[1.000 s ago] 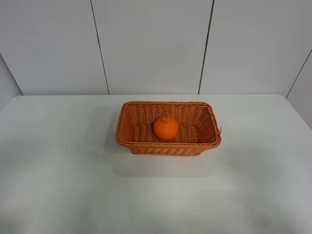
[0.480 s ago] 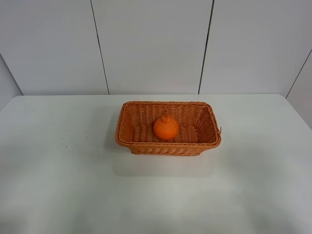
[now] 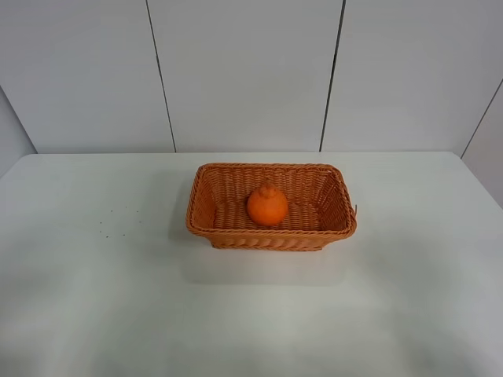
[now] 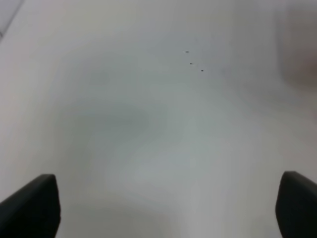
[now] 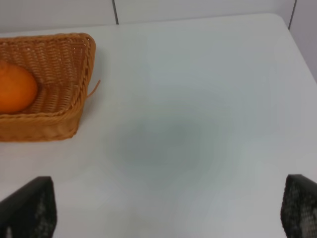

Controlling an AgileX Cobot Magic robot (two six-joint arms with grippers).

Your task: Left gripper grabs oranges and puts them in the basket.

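The orange (image 3: 267,206), bright with a knobbed top, sits upright inside the woven orange-brown basket (image 3: 206,227) at the table's middle back. It also shows in the right wrist view (image 5: 16,88), in the basket (image 5: 74,114). Neither arm shows in the exterior high view. In the left wrist view the left gripper (image 4: 163,208) is open and empty over bare white table, its dark fingertips (image 4: 32,206) far apart at the frame's corners. The right gripper (image 5: 163,210) is open and empty, its fingertips (image 5: 29,208) wide apart, with the basket off to one side.
The white table (image 3: 94,298) has a few small dark specks (image 3: 110,220) left of the basket; they also show in the left wrist view (image 4: 192,63). A grey panelled wall (image 3: 244,71) stands behind the table's back edge.
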